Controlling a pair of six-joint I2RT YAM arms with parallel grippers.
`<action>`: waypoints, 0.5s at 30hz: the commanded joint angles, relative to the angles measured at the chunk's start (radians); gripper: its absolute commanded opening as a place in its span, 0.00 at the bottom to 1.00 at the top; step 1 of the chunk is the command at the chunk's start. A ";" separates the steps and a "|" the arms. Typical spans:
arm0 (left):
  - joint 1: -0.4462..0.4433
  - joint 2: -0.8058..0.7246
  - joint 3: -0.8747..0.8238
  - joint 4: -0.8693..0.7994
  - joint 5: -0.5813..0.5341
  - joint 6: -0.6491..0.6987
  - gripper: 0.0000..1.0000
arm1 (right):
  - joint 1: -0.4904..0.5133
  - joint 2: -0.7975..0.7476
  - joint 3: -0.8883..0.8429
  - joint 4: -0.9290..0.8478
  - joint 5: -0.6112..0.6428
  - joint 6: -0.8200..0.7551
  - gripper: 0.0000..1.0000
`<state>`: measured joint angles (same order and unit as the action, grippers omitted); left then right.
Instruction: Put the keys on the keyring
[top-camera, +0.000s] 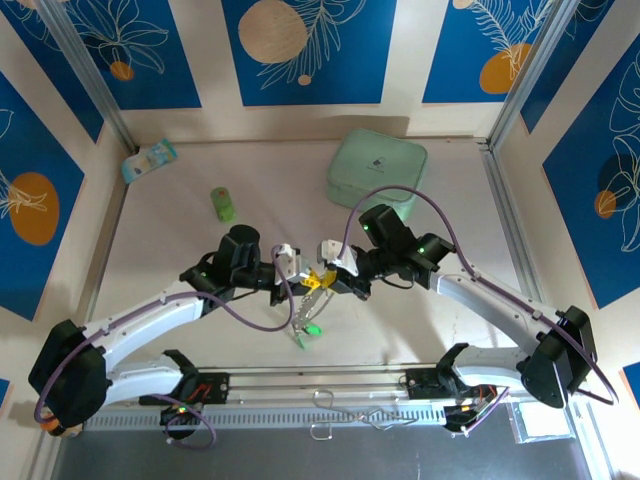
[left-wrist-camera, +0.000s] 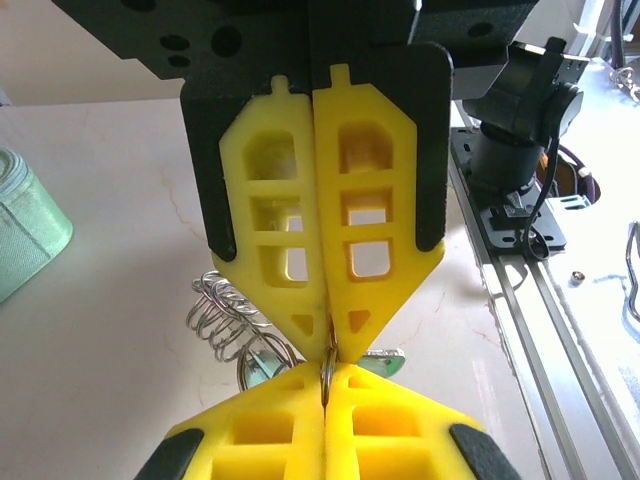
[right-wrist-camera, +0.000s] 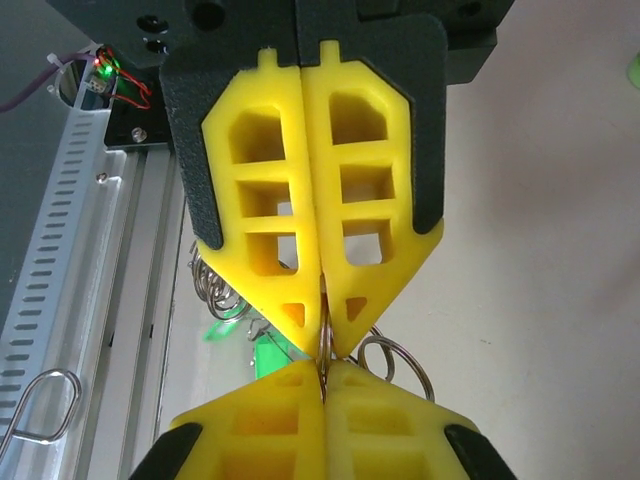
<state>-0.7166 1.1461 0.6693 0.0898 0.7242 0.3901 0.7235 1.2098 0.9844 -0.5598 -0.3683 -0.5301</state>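
Centre of the overhead frame, above the pale counter: the left fingers and right fingers meet tip to tip, each pair pressed shut on the coiled keyring. The green-headed keys sit just below the tips.
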 joint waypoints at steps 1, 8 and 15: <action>-0.006 -0.037 -0.054 0.144 0.014 -0.078 0.00 | -0.031 -0.067 -0.048 0.128 -0.087 0.077 0.22; -0.007 -0.043 -0.172 0.517 0.009 -0.274 0.00 | -0.064 -0.138 -0.177 0.230 -0.114 0.188 0.30; -0.007 -0.016 -0.192 0.609 0.027 -0.321 0.00 | -0.065 -0.146 -0.216 0.259 -0.094 0.203 0.30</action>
<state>-0.7185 1.1221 0.4854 0.5724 0.7242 0.1165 0.6605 1.0786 0.7826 -0.3340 -0.4454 -0.3534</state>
